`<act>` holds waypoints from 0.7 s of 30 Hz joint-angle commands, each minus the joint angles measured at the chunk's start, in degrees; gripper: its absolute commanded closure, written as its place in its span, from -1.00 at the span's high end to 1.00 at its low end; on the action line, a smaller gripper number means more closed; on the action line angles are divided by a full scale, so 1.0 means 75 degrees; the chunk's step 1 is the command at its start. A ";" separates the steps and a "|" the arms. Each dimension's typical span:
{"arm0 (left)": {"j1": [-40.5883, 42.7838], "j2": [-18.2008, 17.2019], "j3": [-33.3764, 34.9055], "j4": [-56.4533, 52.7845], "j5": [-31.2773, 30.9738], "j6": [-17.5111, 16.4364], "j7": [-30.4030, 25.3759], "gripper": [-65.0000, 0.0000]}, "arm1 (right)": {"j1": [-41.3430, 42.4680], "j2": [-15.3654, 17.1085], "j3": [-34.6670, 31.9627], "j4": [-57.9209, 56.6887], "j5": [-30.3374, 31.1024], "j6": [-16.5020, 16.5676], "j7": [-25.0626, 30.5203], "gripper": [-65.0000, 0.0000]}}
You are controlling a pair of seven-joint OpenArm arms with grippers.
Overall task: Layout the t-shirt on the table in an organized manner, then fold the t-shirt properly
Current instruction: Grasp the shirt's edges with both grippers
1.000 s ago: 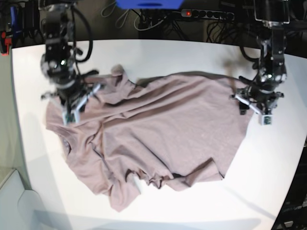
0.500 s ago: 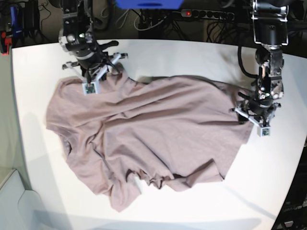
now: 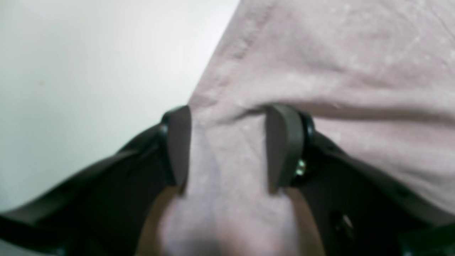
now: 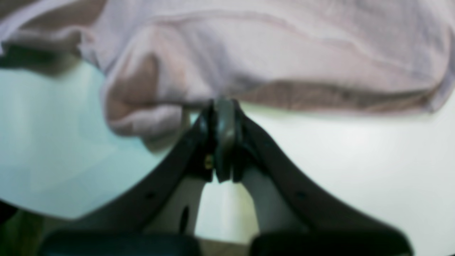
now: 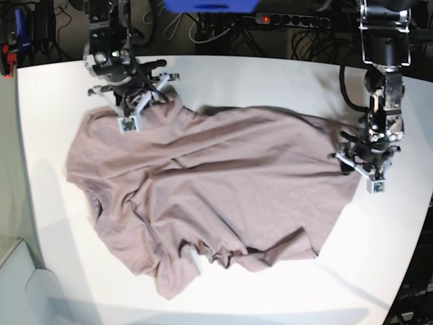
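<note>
The mauve-pink t-shirt lies crumpled and spread over the white table, with folds along its near edge. My right gripper is at the shirt's far left corner. In the right wrist view it is shut, with the shirt's edge lying on the table below its tips. My left gripper is at the shirt's right edge. In the left wrist view it is open, with its fingers either side of a strip of the shirt beside bare table.
A power strip with a red light, cables and a blue object sit behind the table's far edge. A pale grey surface lies off the table's left near corner.
My right gripper has moved from the shirt's left side up to the far left, leaving that corner of the shirt where it was. My left gripper has shifted slightly nearer along the shirt's right edge.
</note>
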 commanded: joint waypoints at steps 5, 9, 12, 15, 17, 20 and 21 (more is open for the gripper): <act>-0.0120 -0.0404 -0.0040 0.0095 0.0036 0.0063 -0.0102 0.03 | 0.0002 -0.0010 0.0014 0.0215 -0.0016 -0.0038 0.0071 -1.00; -0.0132 -0.0533 -0.0052 0.0095 0.0036 0.0063 -0.0102 0.03 | 0.0002 -0.0033 0.0014 0.0215 -0.0016 -0.0038 0.0071 -1.00; -0.0132 -0.0720 -0.0063 0.0083 0.0036 0.0063 -0.0102 0.03 | -0.0022 -0.0045 -0.0021 0.0215 -0.0016 -0.0038 0.0048 -1.00; -0.0132 -0.0767 -0.0063 0.0083 0.0036 0.0063 -0.0102 0.03 | -0.0080 -0.0150 -0.0033 0.0227 -0.0016 -0.0026 -0.0105 -1.00; -0.0132 -0.0767 -0.0063 0.0083 0.0036 0.0063 -0.0102 0.03 | -0.0092 -0.0209 -0.0139 0.0227 -0.0016 -0.0003 -0.0199 -1.00; -0.0132 -0.0767 -0.0063 0.0083 0.0036 0.0063 -0.0102 0.03 | -0.0115 -0.0221 -0.0479 0.0227 -0.0016 -0.0003 -0.0210 -0.85; -0.0120 -0.0767 -0.0063 0.0083 0.0036 0.0063 -0.0102 0.03 | -0.0151 -0.0221 -0.0631 0.0227 -0.0016 -0.0003 -0.0210 -0.74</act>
